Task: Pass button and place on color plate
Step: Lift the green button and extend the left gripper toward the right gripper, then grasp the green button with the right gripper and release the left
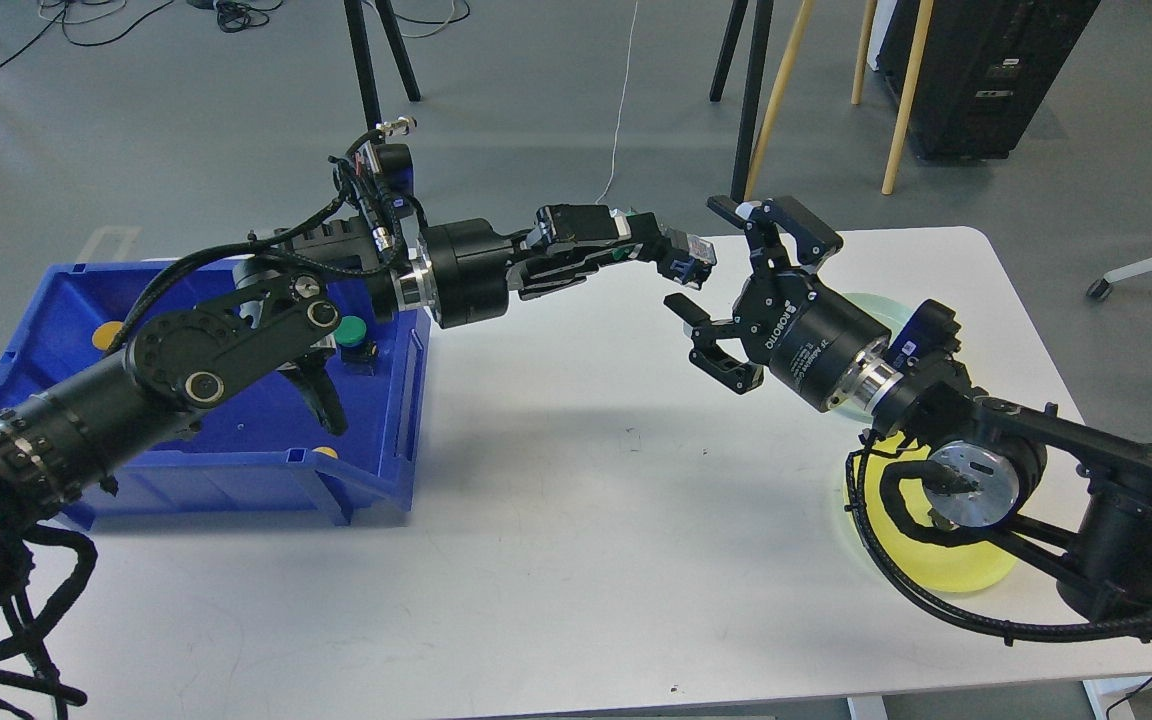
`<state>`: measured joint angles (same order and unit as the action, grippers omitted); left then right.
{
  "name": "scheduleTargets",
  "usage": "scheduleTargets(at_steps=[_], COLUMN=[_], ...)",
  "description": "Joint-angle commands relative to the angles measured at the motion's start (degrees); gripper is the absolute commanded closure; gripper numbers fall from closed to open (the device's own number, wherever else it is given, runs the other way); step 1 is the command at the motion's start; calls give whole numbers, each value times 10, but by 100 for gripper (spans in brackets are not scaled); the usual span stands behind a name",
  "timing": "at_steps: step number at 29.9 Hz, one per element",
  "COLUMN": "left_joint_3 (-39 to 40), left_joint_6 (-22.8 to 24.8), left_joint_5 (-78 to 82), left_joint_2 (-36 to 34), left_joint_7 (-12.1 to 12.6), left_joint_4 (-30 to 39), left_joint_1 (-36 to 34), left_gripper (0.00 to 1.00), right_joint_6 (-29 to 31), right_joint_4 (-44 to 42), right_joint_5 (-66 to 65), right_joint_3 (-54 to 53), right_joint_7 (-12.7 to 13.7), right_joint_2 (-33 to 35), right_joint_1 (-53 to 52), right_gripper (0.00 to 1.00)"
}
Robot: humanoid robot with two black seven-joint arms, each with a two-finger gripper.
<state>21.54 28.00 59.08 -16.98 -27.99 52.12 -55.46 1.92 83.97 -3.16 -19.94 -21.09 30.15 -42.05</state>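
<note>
Head view: from above the near edge of the white rectangular worktop (556, 540), facing forward and down.
Range: whole worktop, floor beyond it.

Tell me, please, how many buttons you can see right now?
4: one in the left gripper, three in the blue bin: green button, yellow button, another yellow. The arms may hide more.

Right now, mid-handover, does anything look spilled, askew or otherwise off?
Nothing stands out. The left gripper holds a button above the table, with the open right gripper beside it. The blue bin sits upright with a green button inside, and the yellow plate lies flat.
</note>
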Motion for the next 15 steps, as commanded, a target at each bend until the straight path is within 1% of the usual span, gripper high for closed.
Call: scheduleTargets(at_steps=[1,3,9,10,12,14,15], left_joint_3=[5,5,5,5,5,5,6], left_joint_6=[0,0,0,0,0,0,0], left_joint_5=[0,0,0,0,0,0,0], left_joint_2=[0,0,-1,-1,-1,0,0], left_joint_7=[0,0,0,0,0,0,0], left_joint_4=[-2,-2,-5,-5,-5,-9,-11], left_joint_1=[0,0,0,0,0,0,0], left_gripper=[93,93,92,92,92,92,92], right_joint_6=[-3,-3,-2,-2,2,5,6], right_joint_4=[-9,-14,-17,-18,-18,-18,-17], right_joint_5=[0,1,1,1,0,0,0], right_joint_3=[-1,-1,-1,-2,-3,-4,-4], right_joint_7=[0,0,0,0,-1,-1,-1], right_joint_2=[-12,-13,-17,-18,-18,-18,-18], right_joint_1=[-1,-1,-2,-2,-2,-3,-4], right_gripper=[3,6,23,28,47,61,71])
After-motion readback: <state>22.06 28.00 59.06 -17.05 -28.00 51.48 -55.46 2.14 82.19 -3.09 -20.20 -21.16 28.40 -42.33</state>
